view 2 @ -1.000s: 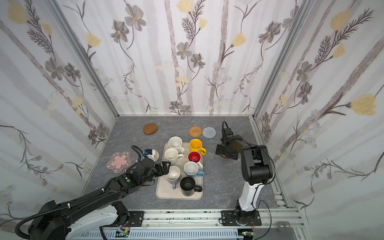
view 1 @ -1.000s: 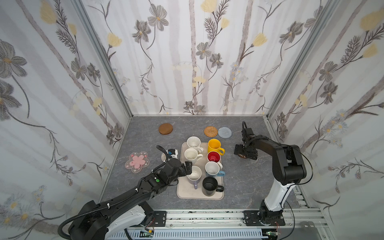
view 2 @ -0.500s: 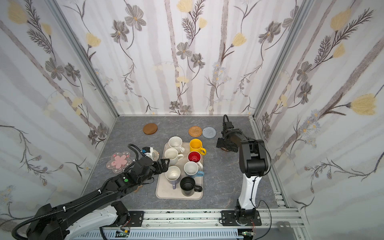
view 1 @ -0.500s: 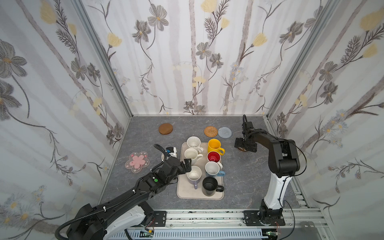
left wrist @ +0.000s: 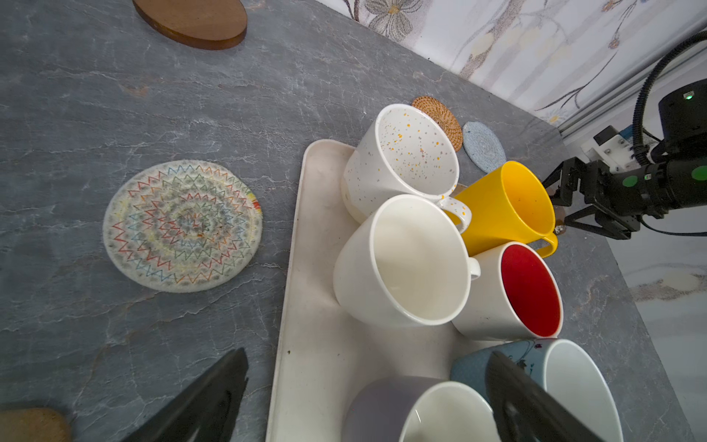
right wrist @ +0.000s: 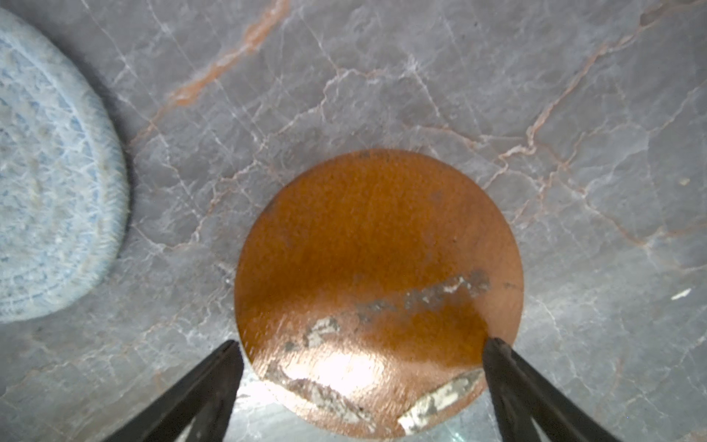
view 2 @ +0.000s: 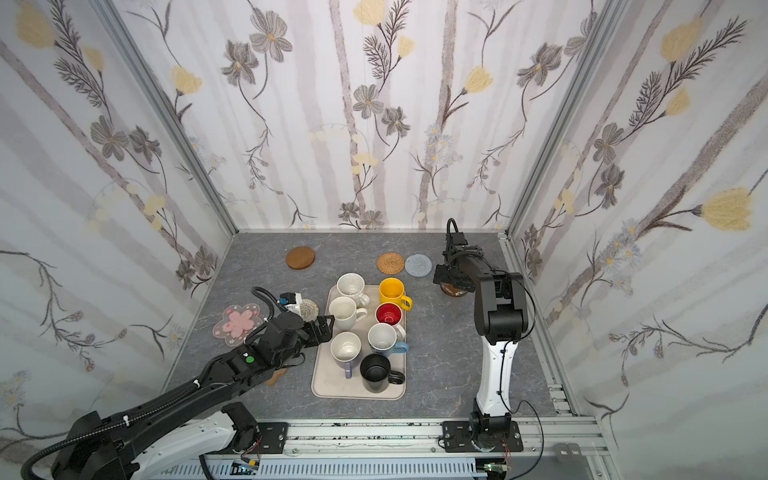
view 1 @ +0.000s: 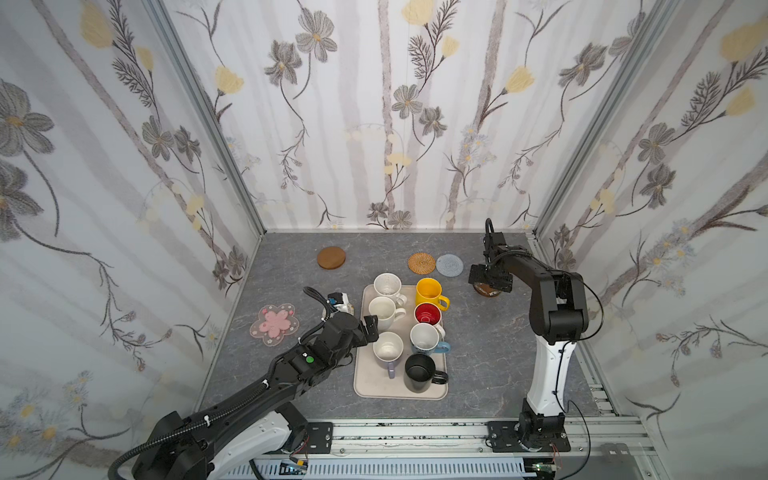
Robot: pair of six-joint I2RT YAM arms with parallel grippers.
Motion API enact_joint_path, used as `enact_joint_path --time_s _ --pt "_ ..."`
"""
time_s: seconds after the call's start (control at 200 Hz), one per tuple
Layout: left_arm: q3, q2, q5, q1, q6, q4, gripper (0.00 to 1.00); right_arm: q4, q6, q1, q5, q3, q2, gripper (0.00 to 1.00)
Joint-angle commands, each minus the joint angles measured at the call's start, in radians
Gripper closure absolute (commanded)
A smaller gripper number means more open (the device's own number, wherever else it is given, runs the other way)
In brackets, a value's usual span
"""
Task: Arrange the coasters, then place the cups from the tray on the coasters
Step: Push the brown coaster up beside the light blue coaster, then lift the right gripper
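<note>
Seven mugs upright in the tray, both end effectors spread.

The tray (view 1: 399, 390) lies with its long axis running from the near edge of the surface (view 1: 482, 357) to the back wall. It holds the speckled mug (view 1: 387, 285), cream mug (view 1: 382, 311), yellow mug (view 1: 429, 291), red-inside mug (view 1: 427, 313), light blue mug (view 1: 424, 338), lavender mug (view 1: 387, 348) and black mug (view 1: 419, 372). Yellow, light blue and black handles point to the tray's right, the lavender's to its near end. The left end effector (left wrist: 367, 358) hovers, jaws apart, over the tray's left rim. Right of the tray, the right end effector (right wrist: 363, 342) straddles the amber disc (right wrist: 378, 248), jaws apart, possibly touching it.
</note>
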Motion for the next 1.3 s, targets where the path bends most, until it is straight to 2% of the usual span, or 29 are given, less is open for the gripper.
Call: enact_joint_path --time_s 0.0,0.16,0.265,0.365,0.44,0.56,0.659,0.764,0.849,0.929,1.294 --pt "-0.001 -0.001 -0.027 0.006 0.001 0.003 0.0 -0.026 -0.012 -0.001 0.004 0.05 0.026 0.01" --pt "-0.001 0.0 -0.034 0.009 0.003 0.003 0.0 -0.038 -0.01 -0.004 0.0 0.083 0.028 0.01" --pt "0.002 0.004 -0.041 0.009 0.003 0.003 0.0 -0.007 0.006 -0.013 -0.031 0.05 -0.029 0.06" --pt "0.008 0.008 -0.032 0.01 0.0 0.003 0.0 0.072 0.057 -0.043 -0.117 -0.045 -0.136 0.09" --pt "0.009 0.003 -0.029 0.01 0.0 0.002 0.0 0.151 0.1 -0.072 -0.207 -0.15 -0.234 0.15" --pt "0.008 -0.015 -0.025 0.011 -0.002 0.003 0.0 0.238 0.151 -0.1 -0.306 -0.287 -0.344 0.31" --pt "0.004 -0.027 -0.021 0.011 -0.003 0.003 0.0 0.319 0.195 -0.126 -0.388 -0.409 -0.409 0.52" --pt "0.002 -0.034 -0.021 0.011 -0.005 0.003 0.0 0.422 0.244 -0.157 -0.468 -0.527 -0.45 0.8" --pt "0.0 -0.038 -0.024 0.011 -0.006 0.003 0.0 0.48 0.264 -0.172 -0.488 -0.589 -0.46 0.92" --pt "0.001 -0.039 -0.029 0.011 -0.007 0.002 0.0 0.513 0.276 -0.18 -0.495 -0.62 -0.458 0.96" --pt "-0.012 -0.031 -0.044 0.01 -0.017 0.003 0.0 0.531 0.282 -0.221 -0.458 -0.607 -0.386 0.98"
